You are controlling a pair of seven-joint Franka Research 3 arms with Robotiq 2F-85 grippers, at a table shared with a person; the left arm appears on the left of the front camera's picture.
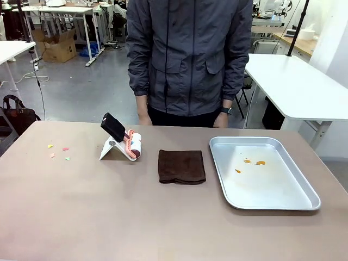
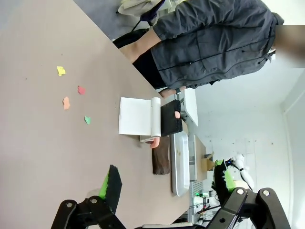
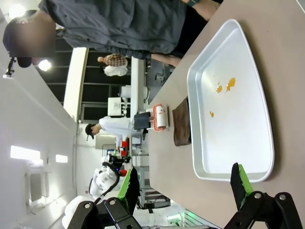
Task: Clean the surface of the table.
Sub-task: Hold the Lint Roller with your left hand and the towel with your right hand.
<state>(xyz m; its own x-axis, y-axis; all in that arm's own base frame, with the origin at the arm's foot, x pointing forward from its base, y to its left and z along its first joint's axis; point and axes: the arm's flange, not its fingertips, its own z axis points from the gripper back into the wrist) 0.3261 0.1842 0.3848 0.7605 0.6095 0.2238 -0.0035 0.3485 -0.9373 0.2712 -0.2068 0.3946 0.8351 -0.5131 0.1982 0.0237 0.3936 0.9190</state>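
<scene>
The tan-brown table [image 1: 109,206] carries small coloured paper scraps [image 1: 57,151] at its left. A lint roller [image 1: 132,144] leans on a white stand with a black handle near the middle. Beside it lies a folded brown cloth [image 1: 181,166]. In the left wrist view my left gripper [image 2: 167,183] hangs open above the table, with the scraps [image 2: 71,93], the roller [image 2: 156,117] and the cloth [image 2: 162,155] ahead of it. My right gripper [image 3: 186,183] is open too, hovering off to the right of the silver tray.
The silver tray [image 1: 272,187] at the right holds a few orange crumbs [image 1: 255,162]. A person in a dark grey jacket [image 1: 190,54] stands at the far edge, hands down. A white table [image 1: 299,81] stands behind at the right.
</scene>
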